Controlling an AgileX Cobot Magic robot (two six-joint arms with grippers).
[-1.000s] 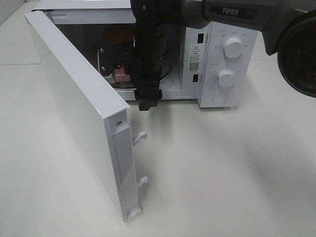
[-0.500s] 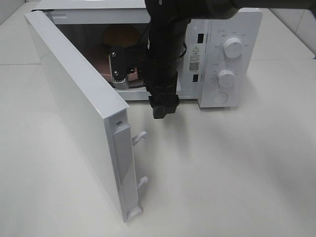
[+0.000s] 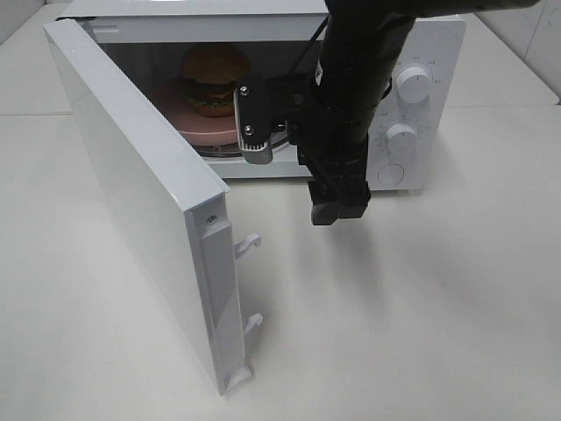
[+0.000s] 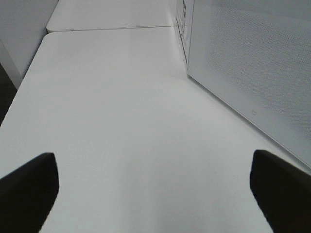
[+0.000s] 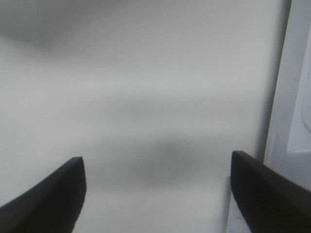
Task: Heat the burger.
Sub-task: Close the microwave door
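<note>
The burger [image 3: 214,77], with a glossy brown bun and green lettuce, sits on a round pink plate [image 3: 180,114] inside the white microwave [image 3: 425,53]. The microwave's door [image 3: 131,193] is swung wide open to the left. My right gripper [image 3: 338,209] hangs pointing down just outside the cavity, in front of the control panel and apart from the burger. In the right wrist view my right gripper [image 5: 155,194] is open over bare table, holding nothing. My left gripper [image 4: 155,189] is also open and empty, high over the table beside the door's outer face [image 4: 252,63].
Two white knobs [image 3: 412,83] and a round button are on the microwave's right panel, partly behind my right arm. Two latch hooks [image 3: 250,241] stick out of the open door's edge. White tabletop [image 3: 394,333] spreads in front of the microwave.
My right arm has drawn back out of the microwave and shifted right and forward, uncovering the burger on its plate. Its jaws have widened slightly. The left gripper has not moved.
</note>
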